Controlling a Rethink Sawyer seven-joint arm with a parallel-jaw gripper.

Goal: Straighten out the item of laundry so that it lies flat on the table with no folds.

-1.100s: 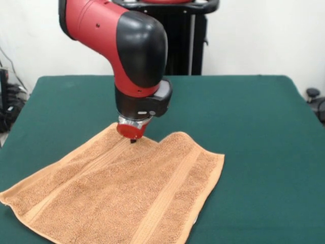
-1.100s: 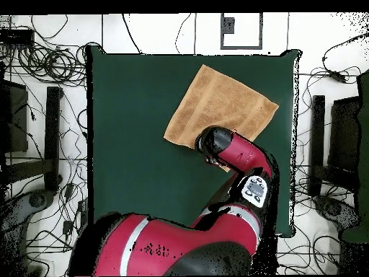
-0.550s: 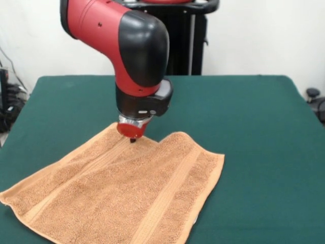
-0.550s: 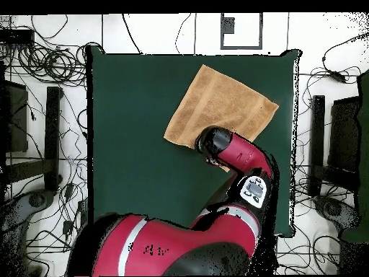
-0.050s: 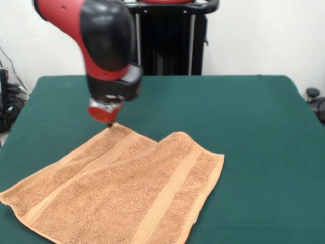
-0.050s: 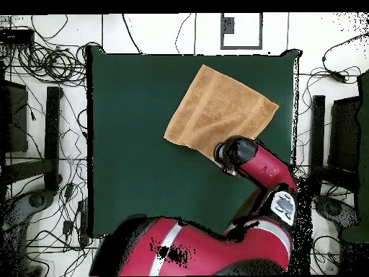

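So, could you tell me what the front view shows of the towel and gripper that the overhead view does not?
Front only: the gripper tip at the towel's far corner, and a raised fold along that far edge. Overhead only: most of the towel's outline, lying skewed on the table, with the arm hiding the gripper. Both: the arm standing over one corner of the towel.
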